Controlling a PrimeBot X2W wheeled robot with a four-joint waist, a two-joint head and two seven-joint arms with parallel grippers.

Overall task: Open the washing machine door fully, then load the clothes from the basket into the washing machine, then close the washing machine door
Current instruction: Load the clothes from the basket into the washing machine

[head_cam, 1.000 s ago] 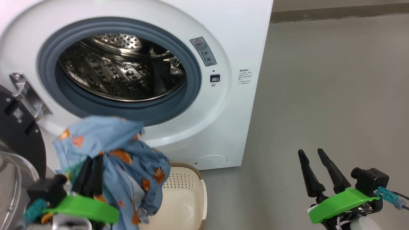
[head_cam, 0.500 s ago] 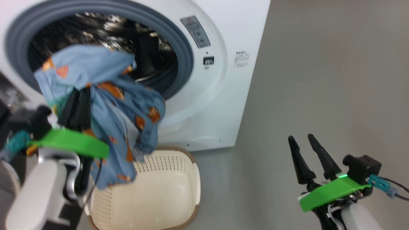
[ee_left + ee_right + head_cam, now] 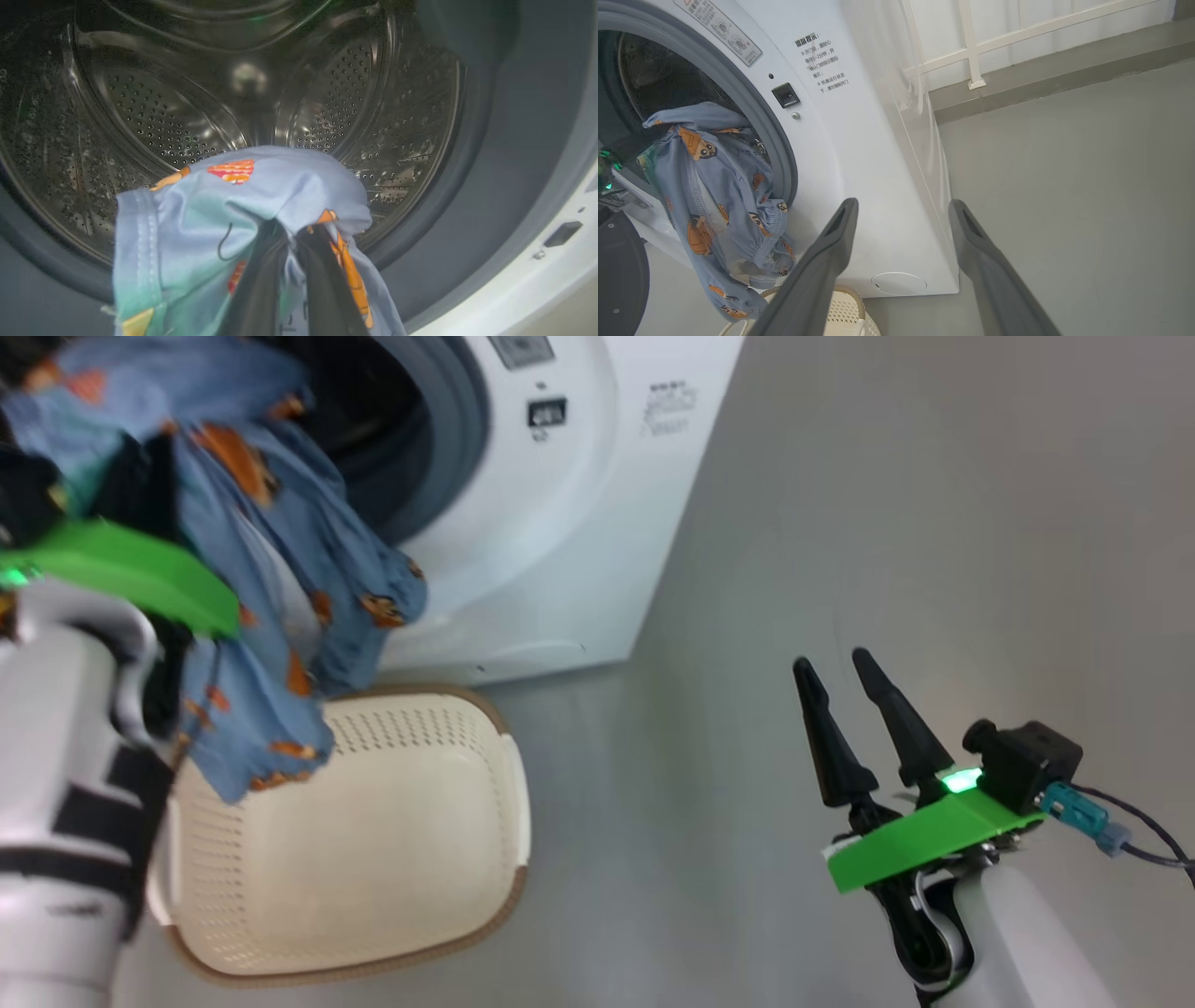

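Floor point(image 3: 840, 523): smooth grey concrete.
Clothes point(image 3: 280, 551): soft blue print, held by our left end effector point(image 3: 292, 231) at the steel drum point(image 3: 154, 116) mouth, 10 o'clock.
Basket point(image 3: 392, 840): cream perforated plastic, 7 o'clock.
Right end effector point(image 3: 830, 660): parted, empty.

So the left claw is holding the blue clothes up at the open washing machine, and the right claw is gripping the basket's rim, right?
Not the last part. The right claw is open and holds nothing, over the floor well apart from the basket, as the head view shows. The left claw does hold the clothes at the open washing machine.
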